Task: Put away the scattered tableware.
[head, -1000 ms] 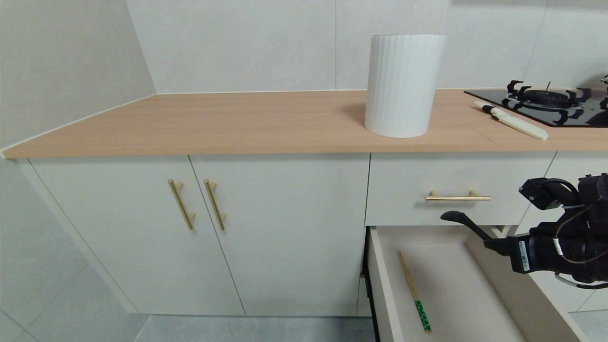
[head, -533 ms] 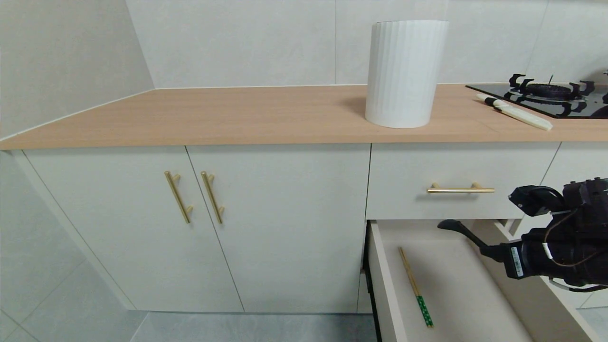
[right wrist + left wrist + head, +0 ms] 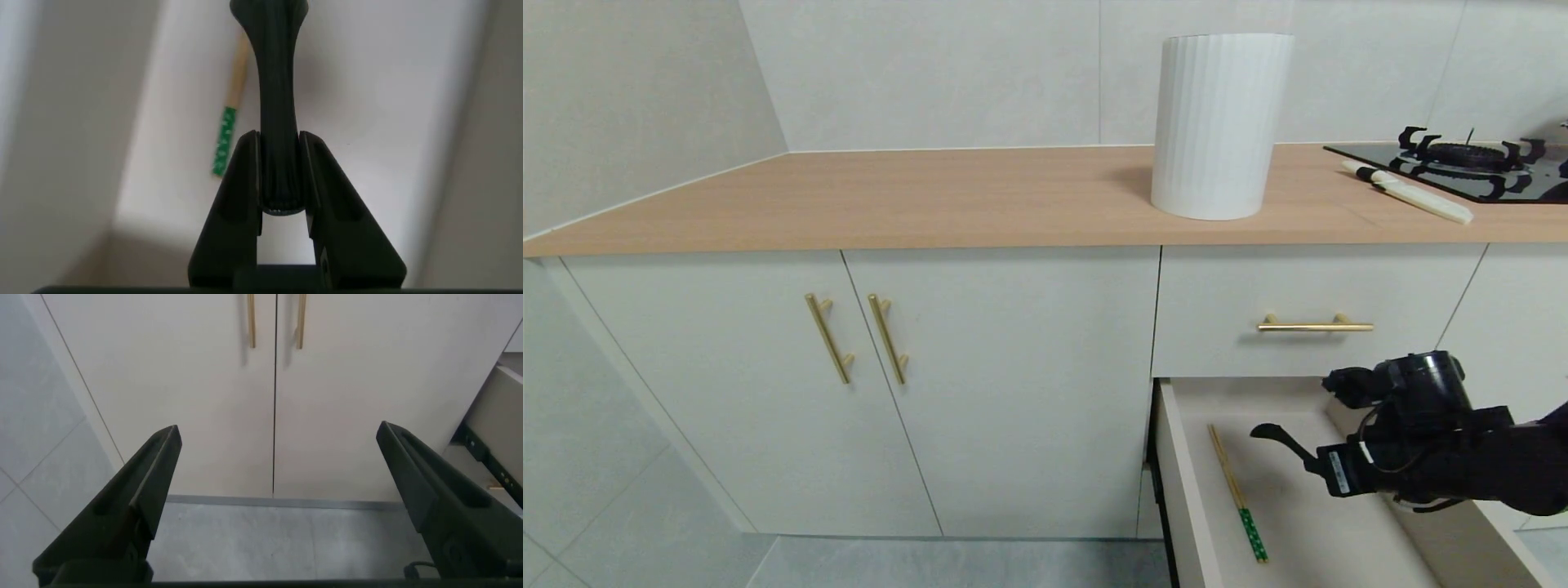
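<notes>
The counter [image 3: 931,196] runs across the head view, with 2 cabinet doors [image 3: 768,392] under it. At 4 o'clock in that view a drawer [image 3: 1176,457] stands open. A white canister [image 3: 1217,122] stands on the counter at 1 o'clock, and the stove [image 3: 1462,163] is at 2 o'clock.

The left gripper [image 3: 278,433] is spread wide and holds nothing, facing the doors. The right gripper [image 3: 1319,469] is over the drawer, closed on the handle of a black utensil [image 3: 1278,437].

A knife [image 3: 1409,200] lies on the counter beside the stove. The chopsticks [image 3: 1235,498] lie in the drawer, at 8 o'clock from the utensil's end.
</notes>
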Controlling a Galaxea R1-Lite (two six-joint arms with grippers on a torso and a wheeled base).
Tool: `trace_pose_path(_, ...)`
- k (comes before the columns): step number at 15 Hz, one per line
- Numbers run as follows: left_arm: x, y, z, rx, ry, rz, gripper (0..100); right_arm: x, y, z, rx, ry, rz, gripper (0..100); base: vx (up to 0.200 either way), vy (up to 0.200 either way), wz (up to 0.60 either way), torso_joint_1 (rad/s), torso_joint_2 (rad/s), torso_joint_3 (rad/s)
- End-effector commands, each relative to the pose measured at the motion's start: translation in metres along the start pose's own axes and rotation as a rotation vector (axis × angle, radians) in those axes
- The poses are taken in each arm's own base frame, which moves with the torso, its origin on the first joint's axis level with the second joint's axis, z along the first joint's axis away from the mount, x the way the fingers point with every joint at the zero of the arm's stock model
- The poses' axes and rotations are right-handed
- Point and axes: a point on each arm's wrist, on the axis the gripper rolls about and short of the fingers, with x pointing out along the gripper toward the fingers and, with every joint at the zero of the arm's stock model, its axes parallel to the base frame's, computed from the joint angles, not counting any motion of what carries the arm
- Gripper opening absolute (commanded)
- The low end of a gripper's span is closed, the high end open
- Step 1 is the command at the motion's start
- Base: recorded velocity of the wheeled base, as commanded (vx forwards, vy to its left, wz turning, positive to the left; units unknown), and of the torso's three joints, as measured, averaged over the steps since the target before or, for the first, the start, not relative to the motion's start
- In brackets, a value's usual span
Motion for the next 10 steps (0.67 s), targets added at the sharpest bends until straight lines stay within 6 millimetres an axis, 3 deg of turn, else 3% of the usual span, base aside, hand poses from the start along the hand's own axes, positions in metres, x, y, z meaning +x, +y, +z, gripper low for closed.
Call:
trace_pose_path(1, 0.000, 0.000, 0.000, 0.000, 0.000, 0.001, 100, 0.050, -0.004, -0.026, 0.018, 0.100, -0.038, 0, 0.000, 0.000, 0.00, 0.000, 0.00, 0.000)
trace_pose_path(10, 0.000, 0.000, 0.000, 0.000, 0.000, 0.001, 100, 0.083, -0.018, -0.038, 0.062, 0.044, -0.090, 0, 0.000, 0.000, 0.00, 0.000, 0.00, 0.000)
